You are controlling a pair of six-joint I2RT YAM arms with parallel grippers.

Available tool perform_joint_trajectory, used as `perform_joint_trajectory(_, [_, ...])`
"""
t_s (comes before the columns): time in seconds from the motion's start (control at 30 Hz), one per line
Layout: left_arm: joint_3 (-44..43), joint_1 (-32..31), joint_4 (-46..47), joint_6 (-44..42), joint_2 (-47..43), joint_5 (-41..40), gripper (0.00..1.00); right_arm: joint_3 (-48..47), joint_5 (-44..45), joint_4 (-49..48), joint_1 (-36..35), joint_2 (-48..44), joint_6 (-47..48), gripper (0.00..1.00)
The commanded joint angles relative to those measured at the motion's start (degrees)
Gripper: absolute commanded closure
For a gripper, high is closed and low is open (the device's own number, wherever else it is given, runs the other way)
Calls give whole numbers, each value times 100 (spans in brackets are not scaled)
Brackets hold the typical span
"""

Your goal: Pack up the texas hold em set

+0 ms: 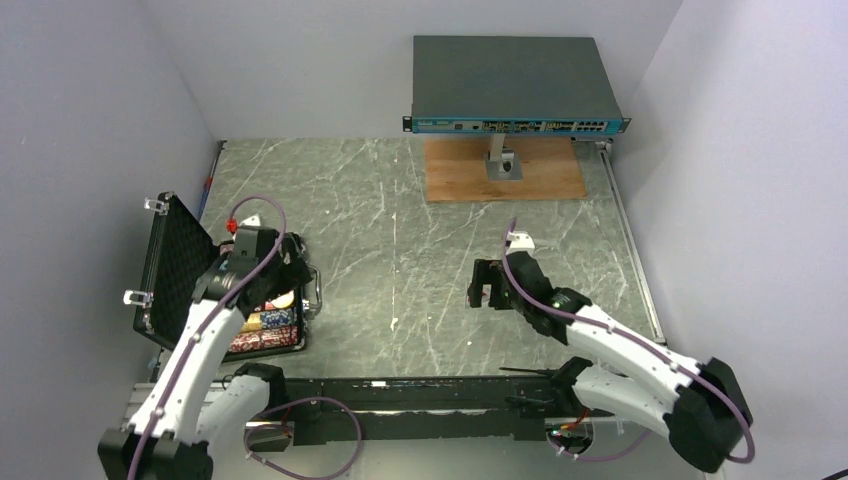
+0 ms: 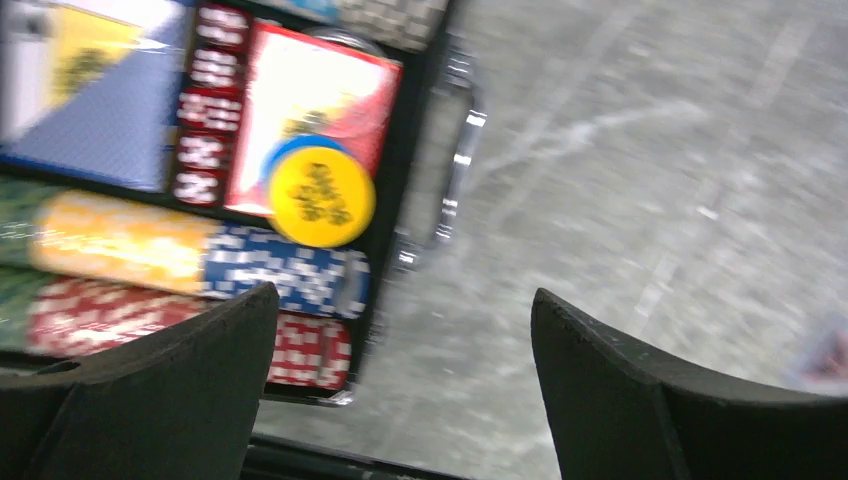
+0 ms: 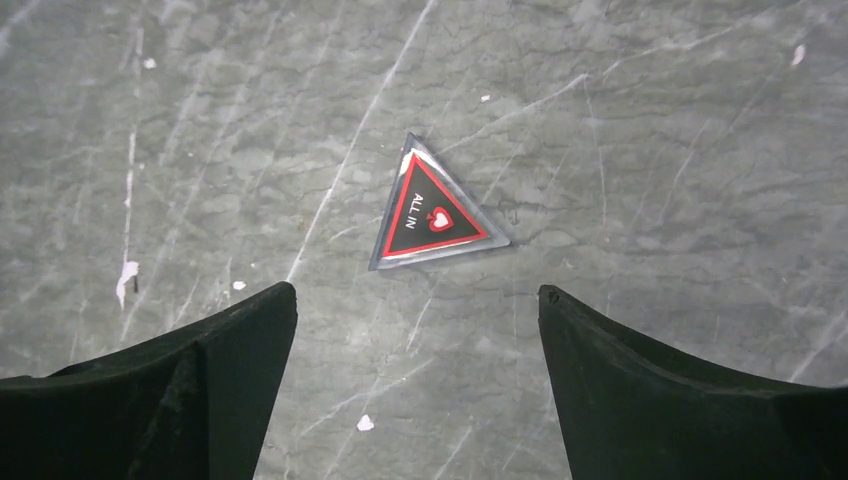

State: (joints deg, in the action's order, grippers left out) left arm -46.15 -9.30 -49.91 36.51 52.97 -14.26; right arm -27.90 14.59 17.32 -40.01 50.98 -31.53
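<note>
The black briefcase (image 1: 178,262) lies open at the left edge of the desk (image 1: 400,220), its foam-lined lid propped up. Inside it, a yellow disc (image 2: 322,197) rests on the red-yellow card box (image 2: 300,90), next to rows of chips (image 2: 280,272). The left end effector (image 2: 405,300) hangs over the briefcase's handle side, fingers spread, holding nothing. Well right of the briefcase, the right end effector (image 3: 415,290) hovers spread and empty above the red "ALL IN" triangular token (image 3: 432,212), which lies flat on the desk.

top: high at near edge, down on whole table (image 1: 400,230) | left wrist: close, blurred, shares briefcase (image 1: 172,268) at top's left | right wrist: close, down on token (image 3: 432,212)
</note>
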Motion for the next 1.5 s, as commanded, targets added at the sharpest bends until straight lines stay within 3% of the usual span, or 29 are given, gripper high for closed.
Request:
perform_joint_trajectory(0.0, [532,-154,633,-245,-779,2150,2,-512,-789,-208,446,882,23,6])
perform_joint_trajectory(0.1, [1147,-646,1344,132,-1337,2856,1,-588,-1591,-321,1152,1494,24,6])
perform_joint_trajectory(0.23, [1554,-1729,1820,627,-1488,2735,1,-500,-2423,-651,1990,2058,11,9])
perform_joint_trajectory(0.4, [1500,-2846,1778,956,-1097,2018,2,-305,-2964,-973,2061,2171,-143,13])
perform_joint_trajectory(0.6, [1174,-3620,1703,1191,-413,1445,2,-92,-3395,-1654,2046,2485,-473,20])
perform_joint_trajectory(0.73, [874,-4010,1574,1311,-35,990,2,-162,-3744,-2385,1547,3042,-795,25])
perform_joint_trajectory(0.9, [672,-4193,1302,1525,41,423,1,-670,-4161,-3011,191,3526,-778,26])
perform_joint_trajectory(1.0, [676,-4198,1181,1631,-121,150,1,-744,-4385,-3186,12,3542,-716,26])
perform_joint_trajectory(1.1, [703,-4195,1275,1591,-189,71,1,-717,-3911,-2724,68,3190,-429,26])
perform_joint_trajectory(1.23, [535,-4195,1521,1404,179,120,1,-538,-2413,-1796,164,2333,-158,26])
perform_joint_trajectory(1.37, [2,-4192,1667,1296,1105,239,1,-210,-1391,-1080,318,1148,-81,26])
perform_joint_trajectory(1.47, [-797,-4189,1136,1743,2116,80,1,-26,-807,-686,415,371,-139,25])
